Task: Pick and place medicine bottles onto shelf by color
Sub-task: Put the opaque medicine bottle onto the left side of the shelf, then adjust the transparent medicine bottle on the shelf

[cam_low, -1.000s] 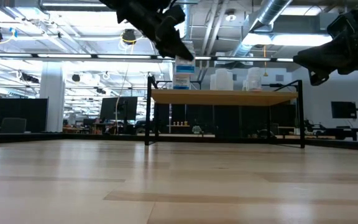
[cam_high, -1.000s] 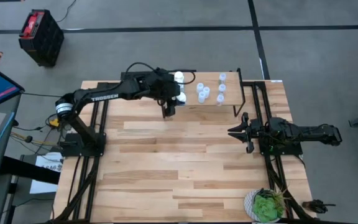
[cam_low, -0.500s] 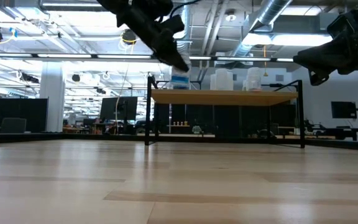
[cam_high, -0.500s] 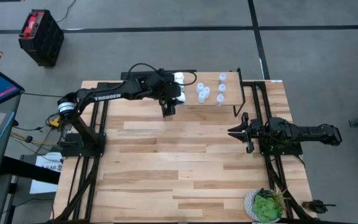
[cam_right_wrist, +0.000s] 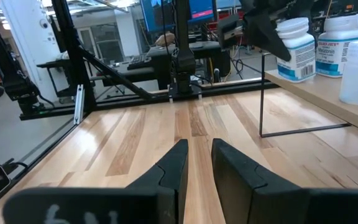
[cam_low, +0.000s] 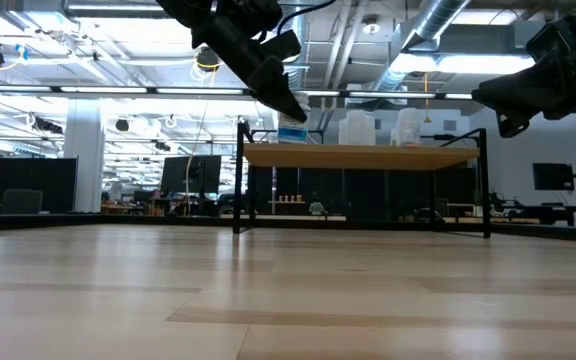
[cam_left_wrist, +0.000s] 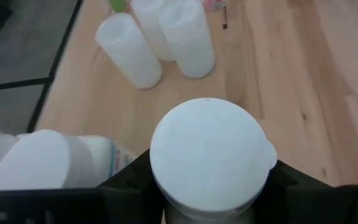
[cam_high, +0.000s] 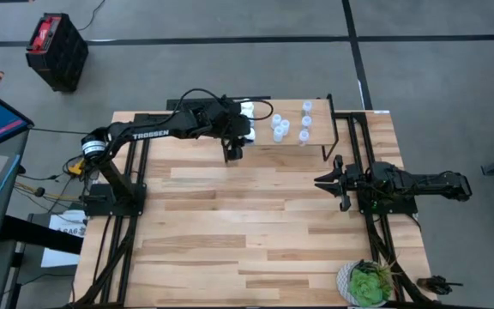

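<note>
Left hand (cam_high: 233, 148) over the left end of the shelf (cam_low: 368, 156), fingers pinching a white bottle (cam_left_wrist: 209, 158) by its sides; the round cap fills the left wrist view. In the right wrist view the held bottle is tilted, its base at the shelf's near left corner; cannot tell whether it touches the board

Just beside it on the shelf: a second white bottle (cam_right_wrist: 331, 38) with a printed label. The left wrist view may show one more white cap at the frame edge, partly cut off

Further right on the shelf: pale translucent bottles (cam_high: 279, 129), six countable from above, three bunched together and three in a line toward the right end. All upright, none between the held bottle and the board

Right hand (cam_high: 325, 183) hangs above the tabletop (cam_high: 230, 232), well apart from the shelf, fingers slightly spread, gripping nothing

Potted plant (cam_high: 367, 283) at the tabletop's near right corner
</note>
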